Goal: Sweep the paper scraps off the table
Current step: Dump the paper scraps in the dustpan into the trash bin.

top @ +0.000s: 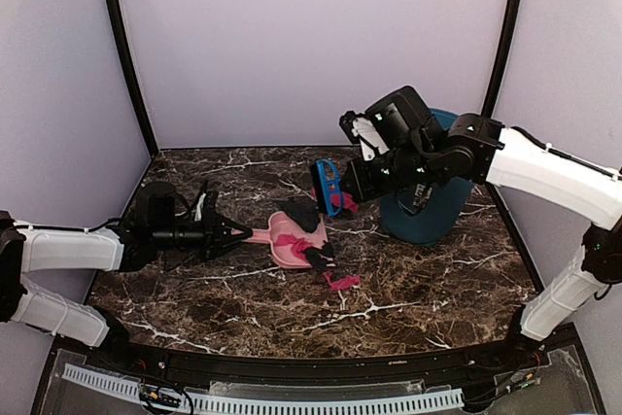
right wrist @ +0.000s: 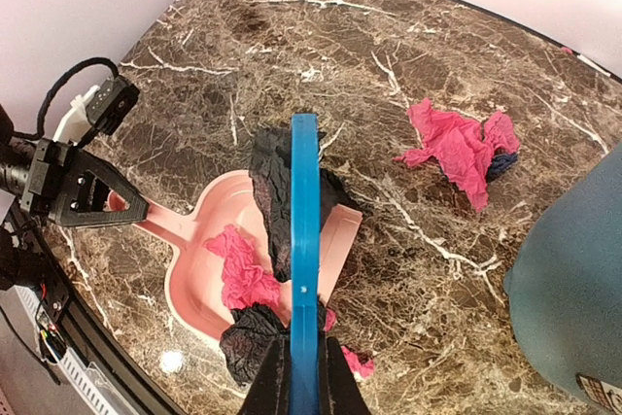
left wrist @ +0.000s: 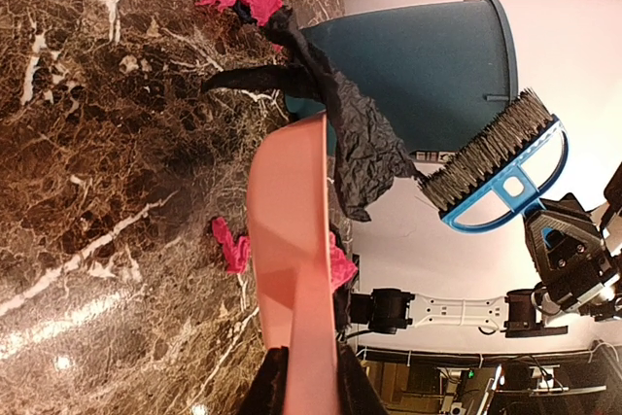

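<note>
left gripper point(top: 233, 235) clamped on dustpan point(right wrist: 206, 221) handle, right gripper point(right wrist: 296, 381) clamped on brush point(right wrist: 304, 191), hanging over pan. some paper scraps point(right wrist: 243, 279) already in pan. loose pink scrap point(right wrist: 455, 148) sits on table point(right wrist: 292, 36) between brush and bin point(right wrist: 573, 279), right arm way nearer.

A pale-pink plastic dustpan point(top: 284, 245) has been set near the middle of the table point(top: 418, 289), a small blue bristle brush point(top: 328, 187) is raised just behind it, and a teal plastic bin point(top: 432, 219) is parked by the far-right corner.

- The table point(top: 418, 279) is dark brown marble pattern with white veins.
- A pale-pink dustpan point(top: 285, 245) lies near its middle.
- A teal bin point(top: 428, 216) stands right of the dustpan, well apart.
- Magenta paper scraps point(right wrist: 457, 148) lie between dustpan and bin.
- Another scrap point(top: 340, 281) lies just beside the dustpan's near-right corner.
</note>
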